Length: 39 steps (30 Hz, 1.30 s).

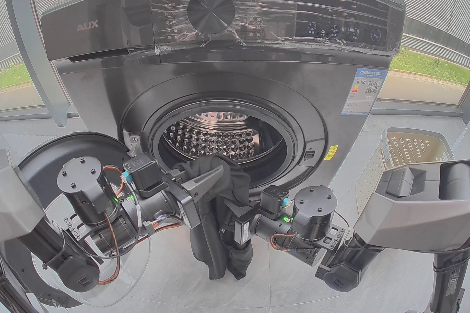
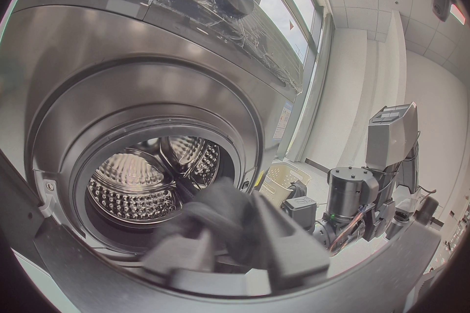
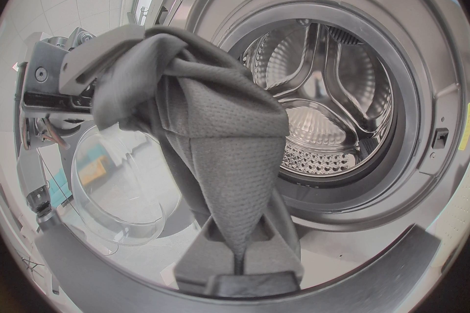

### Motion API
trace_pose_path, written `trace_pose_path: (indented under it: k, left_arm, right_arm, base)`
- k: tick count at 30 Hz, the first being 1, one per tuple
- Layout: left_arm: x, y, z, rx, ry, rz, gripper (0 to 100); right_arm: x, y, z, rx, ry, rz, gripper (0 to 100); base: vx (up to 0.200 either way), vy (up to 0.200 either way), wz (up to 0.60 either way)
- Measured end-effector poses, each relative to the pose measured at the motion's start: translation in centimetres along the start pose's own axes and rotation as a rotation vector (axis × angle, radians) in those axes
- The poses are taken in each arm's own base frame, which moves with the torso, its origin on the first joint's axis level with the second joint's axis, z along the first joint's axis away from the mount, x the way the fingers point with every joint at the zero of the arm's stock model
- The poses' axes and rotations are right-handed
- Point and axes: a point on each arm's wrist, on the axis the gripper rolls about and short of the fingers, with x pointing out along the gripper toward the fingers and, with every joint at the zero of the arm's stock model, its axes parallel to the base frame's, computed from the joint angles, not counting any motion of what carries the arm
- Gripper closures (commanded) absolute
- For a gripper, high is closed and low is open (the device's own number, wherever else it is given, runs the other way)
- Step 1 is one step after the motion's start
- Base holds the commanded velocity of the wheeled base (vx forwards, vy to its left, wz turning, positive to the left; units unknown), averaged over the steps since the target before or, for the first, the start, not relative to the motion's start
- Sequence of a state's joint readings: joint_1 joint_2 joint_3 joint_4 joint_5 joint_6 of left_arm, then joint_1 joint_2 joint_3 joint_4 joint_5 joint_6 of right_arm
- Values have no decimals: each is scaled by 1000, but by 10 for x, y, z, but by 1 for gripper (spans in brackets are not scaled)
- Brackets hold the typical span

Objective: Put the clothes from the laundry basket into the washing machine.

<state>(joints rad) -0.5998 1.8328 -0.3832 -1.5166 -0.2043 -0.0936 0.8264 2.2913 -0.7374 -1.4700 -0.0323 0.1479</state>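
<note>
Windows point(image 1: 435, 64) backed the washing machine point(image 1: 98, 84); left gripper point(image 2: 230, 235) was opening while right gripper point(image 3: 239, 255) clenched a dark garment point(image 1: 220, 231), spread for the drum point(image 1: 215, 138).

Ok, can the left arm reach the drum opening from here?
Probably yes: the door is swung aside, the drum opening is clear, and the left gripper sits just before it, though the right gripper holds the dark garment.

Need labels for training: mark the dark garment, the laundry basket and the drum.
dark garment point(image 1: 216, 250), head view, on its hanging lower fold.
laundry basket point(image 1: 421, 150), head view, on its perforated inner wall.
drum point(image 3: 313, 125), right wrist view, on its dimpled back wall.
</note>
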Motion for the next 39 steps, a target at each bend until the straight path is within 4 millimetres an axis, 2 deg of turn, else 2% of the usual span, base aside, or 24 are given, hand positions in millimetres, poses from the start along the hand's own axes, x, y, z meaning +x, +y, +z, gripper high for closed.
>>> trace_pose_path:
  k: [6, 12, 19, 25, 32, 39]
  left_arm:
    - [1, 11, -7, -1, 25, 42, 0]
    - [4, 25, -17, -2, 55, 95, 0]
    - [5, 27, -22, -1, 71, 107, 0]
    - [-1, 22, -29, -3, 112, 81, 0]
    - [-17, 7, -44, 4, 204, -19, 0]
    - [-34, -2, -58, 19, 298, -113, 0]
  right_arm:
    - [-12, -2, 4, 7, 14, -17, 100]
    - [-29, -19, 18, 18, 32, -118, 100]
    - [-44, -24, 28, 83, 71, -165, 100]
    - [-38, -21, 46, 112, -5, -164, 100]
    - [-26, -8, 74, 147, -130, -126, 100]
    - [-23, -5, 85, 157, -177, -129, 100]
  base:
    - [0, 0, 0]
    - [0, 0, 0]
    - [0, 0, 0]
    - [0, 0, 0]
    - [0, 0, 0]
    - [0, 0, 0]
